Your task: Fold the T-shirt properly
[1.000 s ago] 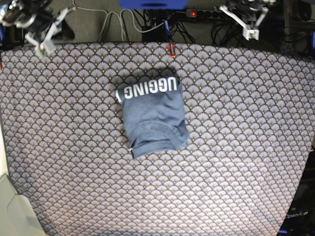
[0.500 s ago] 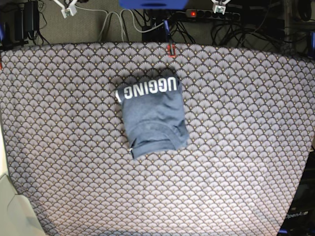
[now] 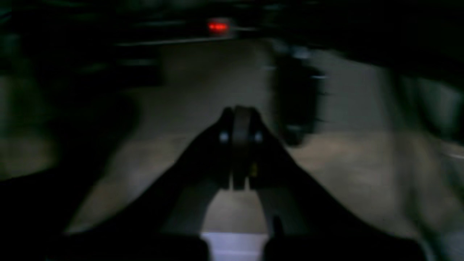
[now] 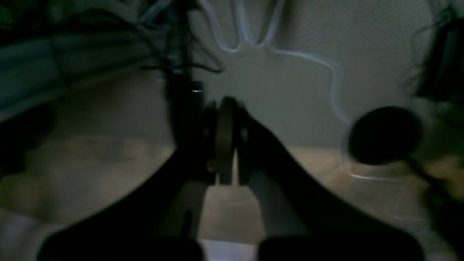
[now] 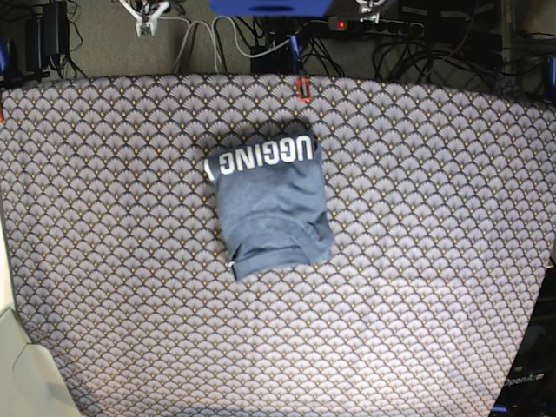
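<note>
1. On the fan-scale tablecloth (image 5: 417, 261), near its middle: T-shirt (image 5: 271, 205), folded into a compact slate-blue block, white lettering along its far edge, collar at the near end.
2. Off beyond the far table edge: left gripper (image 3: 240, 119), fingers pressed together, holding nothing.
3. Likewise right gripper (image 4: 226, 108), fingers together and empty, white cable (image 4: 290, 54) behind.
</note>
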